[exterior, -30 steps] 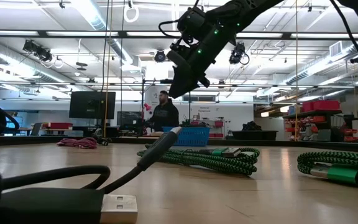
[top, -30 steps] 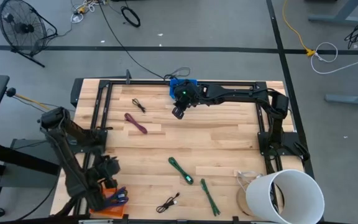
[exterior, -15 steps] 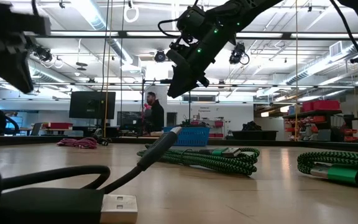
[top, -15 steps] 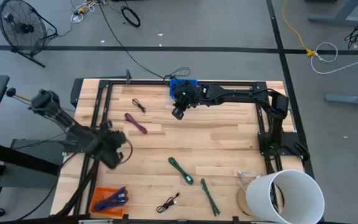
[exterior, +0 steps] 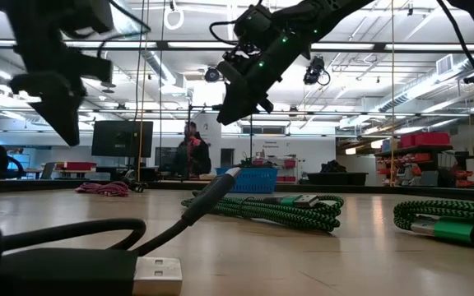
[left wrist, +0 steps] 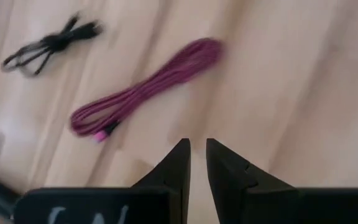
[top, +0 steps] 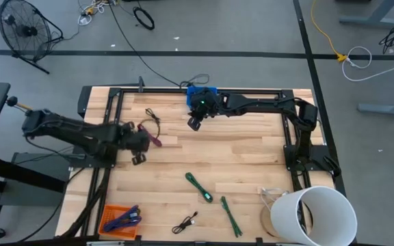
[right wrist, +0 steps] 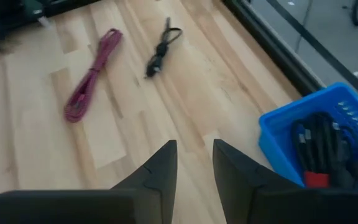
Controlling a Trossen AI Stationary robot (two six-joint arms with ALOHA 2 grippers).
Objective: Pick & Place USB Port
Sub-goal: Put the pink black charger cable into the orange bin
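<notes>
A magenta USB cable [top: 149,134] lies coiled flat on the wooden table, also seen in the left wrist view [left wrist: 148,90]. My left gripper [top: 140,147] hovers just near of it, pointing steeply down, fingers a narrow gap apart with nothing between them [left wrist: 197,146]. A small black cable [top: 152,116] lies beyond it. My right gripper [top: 195,123] hangs open and empty above the table's far middle [right wrist: 195,149], beside a blue basket [top: 200,92] holding cables.
Two green cables [top: 198,186] [top: 231,215] and a black USB cable [top: 185,222] lie near the front edge. An orange tray [top: 120,219] with bluish cables sits at the near left corner, a white bucket [top: 313,215] at the near right. People stand in the room behind.
My left gripper has swung from over the orange tray at the near left corner toward the table's far edge and right, ending close beside the magenta cable, and its wrist has turned on the way. My right arm has kept still.
</notes>
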